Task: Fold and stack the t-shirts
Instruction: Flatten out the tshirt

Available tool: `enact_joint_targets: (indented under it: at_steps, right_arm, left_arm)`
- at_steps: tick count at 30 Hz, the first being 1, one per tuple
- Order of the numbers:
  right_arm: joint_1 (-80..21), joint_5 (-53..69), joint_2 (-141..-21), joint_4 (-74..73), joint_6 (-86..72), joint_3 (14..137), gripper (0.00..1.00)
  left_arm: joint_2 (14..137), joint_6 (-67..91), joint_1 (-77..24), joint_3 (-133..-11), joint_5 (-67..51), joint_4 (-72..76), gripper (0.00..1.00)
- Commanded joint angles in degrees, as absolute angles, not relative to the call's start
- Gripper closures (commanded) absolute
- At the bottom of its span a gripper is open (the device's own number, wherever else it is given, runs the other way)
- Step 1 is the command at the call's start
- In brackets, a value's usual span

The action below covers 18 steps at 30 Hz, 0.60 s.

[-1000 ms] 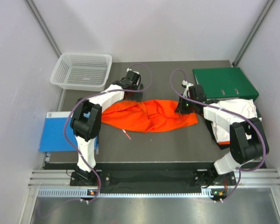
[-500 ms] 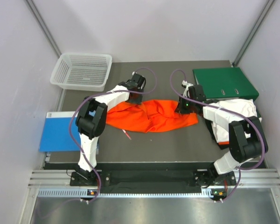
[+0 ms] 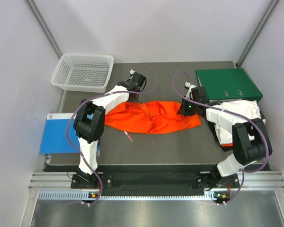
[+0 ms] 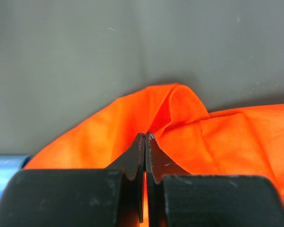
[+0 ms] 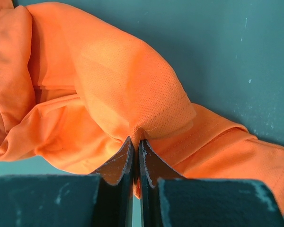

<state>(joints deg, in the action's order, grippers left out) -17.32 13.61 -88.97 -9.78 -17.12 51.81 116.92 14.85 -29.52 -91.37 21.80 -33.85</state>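
Tightly on the orange t-shirt [image 3: 154, 117]: left end effector [image 4: 145, 142], right end effector [image 5: 136, 144].

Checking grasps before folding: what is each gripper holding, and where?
Both pinch the orange t-shirt: left gripper a fold on its far-left edge, right gripper a fold near its right end.

Pale lilac-white walls [image 3: 156, 28] on three sides — grey corner struts [image 3: 45, 26] slanting up. Dark grey table [image 3: 170, 146], matte, evenly lit. Slotted aluminium rail [image 3: 57, 182] along its near edge; brushed metal plate [image 3: 151, 213] below.
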Motion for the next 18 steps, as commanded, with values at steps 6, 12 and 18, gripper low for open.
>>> enact_joint_targets:
  at_steps: [6,12,18]
  right_arm:
    - [-14.9,12.8,-82.5,-6.9,-17.8,51.9,0.91]
    - [-14.2,11.4,-87.0,-7.6,-18.4,53.4,0.14]
    - [-14.2,3.6,-75.6,-5.7,-21.4,46.6,0.00]
  left_arm:
    - [102.7,13.9,-28.7,-90.9,30.2,-33.5,1.00]
    - [102.5,13.8,-28.5,-90.7,27.4,-33.7,1.00]
    - [102.7,14.0,-28.5,-88.2,26.1,-32.7,1.00]
